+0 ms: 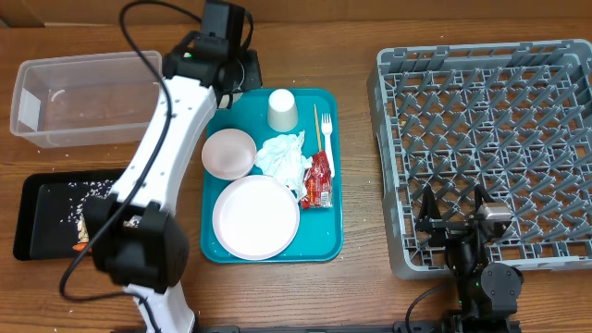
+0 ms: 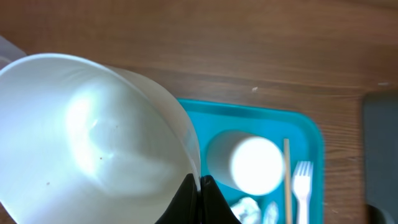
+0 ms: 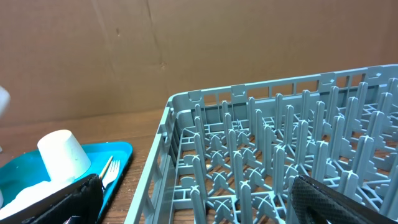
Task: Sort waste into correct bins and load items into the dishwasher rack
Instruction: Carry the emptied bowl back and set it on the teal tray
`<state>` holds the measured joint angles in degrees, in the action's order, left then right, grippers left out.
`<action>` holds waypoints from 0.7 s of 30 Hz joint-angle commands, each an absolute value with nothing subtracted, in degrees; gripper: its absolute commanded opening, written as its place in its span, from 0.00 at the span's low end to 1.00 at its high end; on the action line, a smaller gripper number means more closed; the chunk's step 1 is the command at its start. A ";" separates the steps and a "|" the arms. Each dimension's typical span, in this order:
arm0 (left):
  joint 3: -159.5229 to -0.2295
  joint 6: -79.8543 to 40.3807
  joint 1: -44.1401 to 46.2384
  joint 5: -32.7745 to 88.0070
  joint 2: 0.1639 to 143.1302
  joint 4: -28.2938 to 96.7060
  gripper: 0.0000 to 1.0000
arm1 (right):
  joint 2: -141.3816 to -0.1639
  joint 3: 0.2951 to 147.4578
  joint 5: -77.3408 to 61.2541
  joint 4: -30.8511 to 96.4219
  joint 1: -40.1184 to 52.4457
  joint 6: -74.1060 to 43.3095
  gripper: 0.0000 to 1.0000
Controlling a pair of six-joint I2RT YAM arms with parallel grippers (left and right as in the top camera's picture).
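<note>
The bowl (image 2: 93,143) hung tilted by the far left corner of the teal tray (image 2: 308,140), its rim pinched in the closed left hand (image 2: 200,190), a thin grip that could let it slip onto the cup (image 2: 252,165).

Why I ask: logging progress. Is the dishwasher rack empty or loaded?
Empty: the dishwasher rack shows only bare pegs, both from overhead and in the right wrist view.

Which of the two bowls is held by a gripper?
The bowl pinched at its rim by the left gripper; the other bowl sits free on the tray.
</note>
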<state>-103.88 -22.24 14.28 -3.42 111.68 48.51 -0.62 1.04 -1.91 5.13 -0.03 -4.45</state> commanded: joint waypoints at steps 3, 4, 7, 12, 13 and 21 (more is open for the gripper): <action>-105.03 -24.03 14.37 -2.11 117.30 47.86 0.04 | -0.19 0.49 -1.54 4.75 -0.40 -4.64 1.00; -105.03 -24.03 14.41 -1.67 117.99 47.72 0.04 | -0.19 0.49 -1.54 4.73 -0.40 -4.64 1.00; -105.03 -24.01 14.72 -1.89 120.40 47.20 0.04 | -0.19 0.49 -1.54 4.73 -0.40 -4.64 1.00; -105.03 -24.01 15.05 -1.87 122.54 47.29 0.04 | -0.19 0.49 -1.54 4.75 -0.40 -4.64 1.00; -105.01 -24.01 15.16 -1.87 122.61 47.37 0.04 | -0.19 0.49 -1.54 4.75 -0.40 -4.67 1.00; -105.01 -23.97 16.62 -1.87 122.61 47.75 0.12 | -0.19 0.49 -1.54 4.75 -0.40 -4.64 1.00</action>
